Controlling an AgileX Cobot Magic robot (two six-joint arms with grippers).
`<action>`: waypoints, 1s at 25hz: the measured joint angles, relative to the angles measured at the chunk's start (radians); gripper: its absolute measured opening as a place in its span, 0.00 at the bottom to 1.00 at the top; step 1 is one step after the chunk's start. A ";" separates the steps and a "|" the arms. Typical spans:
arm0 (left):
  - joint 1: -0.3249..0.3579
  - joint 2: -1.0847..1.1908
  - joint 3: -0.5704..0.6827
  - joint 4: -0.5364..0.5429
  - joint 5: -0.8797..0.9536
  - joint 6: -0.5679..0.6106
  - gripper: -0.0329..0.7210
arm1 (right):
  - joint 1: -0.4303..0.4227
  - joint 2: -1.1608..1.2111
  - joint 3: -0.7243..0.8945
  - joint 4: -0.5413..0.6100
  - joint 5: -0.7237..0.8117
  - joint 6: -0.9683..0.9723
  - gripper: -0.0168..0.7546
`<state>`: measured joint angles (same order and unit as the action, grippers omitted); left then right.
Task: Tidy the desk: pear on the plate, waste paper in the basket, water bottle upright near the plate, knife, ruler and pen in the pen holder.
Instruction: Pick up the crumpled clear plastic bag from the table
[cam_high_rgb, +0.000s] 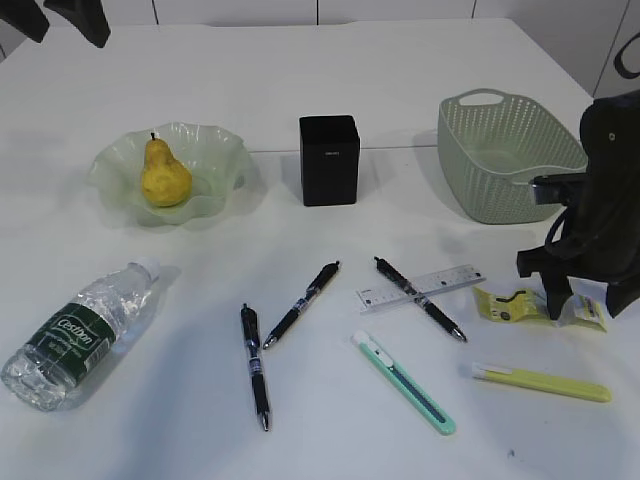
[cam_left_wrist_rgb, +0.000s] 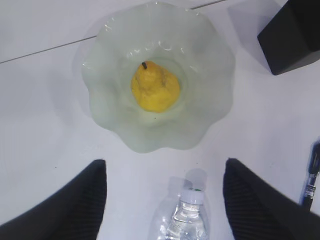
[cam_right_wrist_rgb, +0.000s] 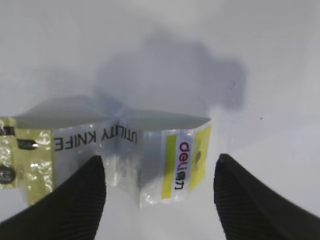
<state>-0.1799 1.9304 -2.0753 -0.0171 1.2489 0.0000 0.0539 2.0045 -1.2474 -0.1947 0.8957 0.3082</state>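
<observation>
The desk (cam_high_rgb: 300, 60) is a plain white matte top. On it the pear (cam_high_rgb: 164, 176), yellow and bumpy-skinned with a short dark stem, sits upright inside the plate (cam_high_rgb: 225, 150), a pale green translucent glass dish with a wavy ruffled rim. The pen holder (cam_high_rgb: 329, 160), a square matte black box, stands just right of the plate, and the basket (cam_high_rgb: 500, 190), sage green plastic with perforated woven-look sides, stands further right near the desk's edge. The water bottle (cam_high_rgb: 75, 333), clear crinkled plastic with a white cap and dark green label, lies on its side at the front left, its cap pointing towards the plate.

Three black pens (cam_high_rgb: 300, 305) lie across the front middle; one crosses over the clear ruler (cam_high_rgb: 422, 287). Two slim knives lie nearby, a mint green one (cam_high_rgb: 405, 383) and a yellow-green one (cam_high_rgb: 545, 381). The waste paper (cam_high_rgb: 510, 304), a glossy creased yellow and white strip with black print, lies flat near the right edge.

The right gripper (cam_high_rgb: 580, 298) stands over the paper, its ribbed black fingers (cam_right_wrist_rgb: 65, 200) wide apart either side of it, not gripping. The left gripper (cam_left_wrist_rgb: 165, 200) hangs above the bottle's cap, jaws also wide and empty. Bare tabletop lies behind the plate and in the front left corner beyond the bottle.
</observation>
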 joint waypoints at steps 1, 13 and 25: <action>0.000 0.000 0.000 0.000 0.000 0.000 0.73 | 0.000 0.000 0.000 0.000 -0.002 0.000 0.71; 0.000 0.000 0.000 0.000 0.000 0.000 0.73 | 0.000 0.000 0.000 -0.002 -0.017 0.002 0.71; 0.000 0.000 0.000 0.000 0.000 0.000 0.73 | 0.000 0.000 0.000 -0.008 -0.022 0.002 0.69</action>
<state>-0.1799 1.9304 -2.0753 -0.0171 1.2489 0.0000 0.0539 2.0045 -1.2474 -0.2028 0.8733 0.3103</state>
